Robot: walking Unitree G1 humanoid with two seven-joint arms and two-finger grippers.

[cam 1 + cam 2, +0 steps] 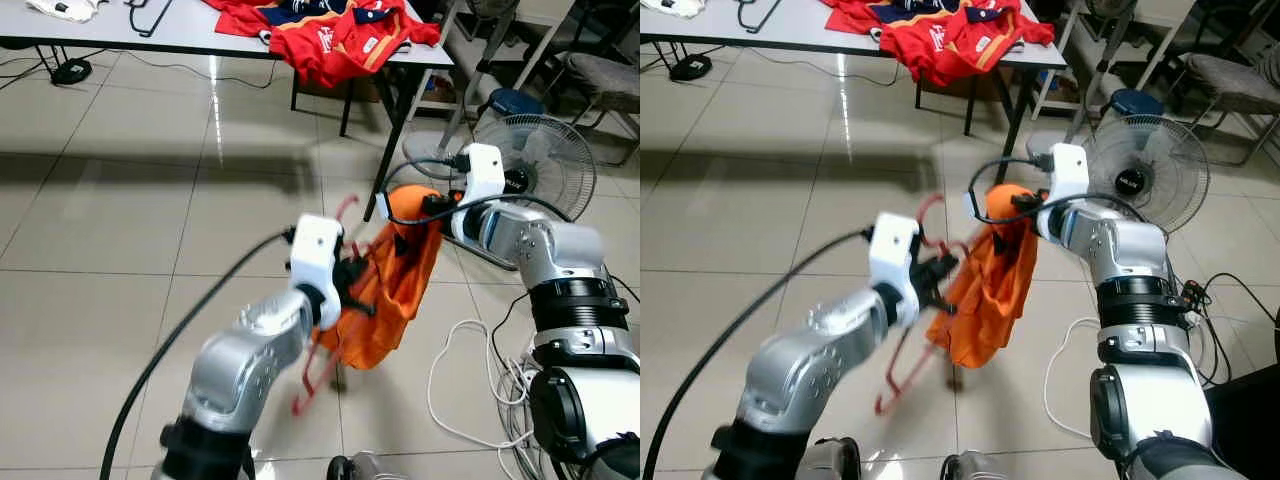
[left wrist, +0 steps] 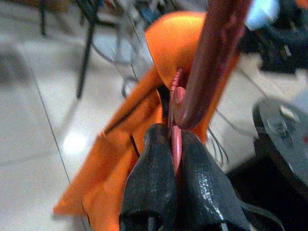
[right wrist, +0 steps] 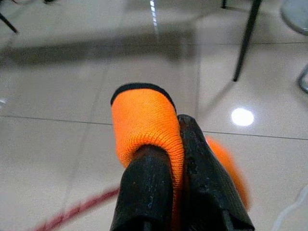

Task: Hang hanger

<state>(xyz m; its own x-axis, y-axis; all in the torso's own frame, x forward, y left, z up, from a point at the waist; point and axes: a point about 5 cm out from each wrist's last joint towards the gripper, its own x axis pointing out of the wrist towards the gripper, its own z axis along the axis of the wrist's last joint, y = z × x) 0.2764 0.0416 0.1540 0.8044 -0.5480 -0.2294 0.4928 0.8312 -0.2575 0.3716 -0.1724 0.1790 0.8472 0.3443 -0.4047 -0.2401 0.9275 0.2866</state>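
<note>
Both arms raised, left gripper (image 2: 174,159) clamping red hanger (image 1: 318,372), right gripper (image 3: 175,144) pinching orange garment (image 1: 395,290).

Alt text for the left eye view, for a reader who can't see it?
Over a tiled floor, the left gripper is shut on a red hanger and the right gripper is shut on an orange garment draped between them. Behind stand a table heaped with red clothes and a floor fan.

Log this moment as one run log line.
left gripper: shut on red hanger | right gripper: shut on orange garment | hanger: unhung
</note>
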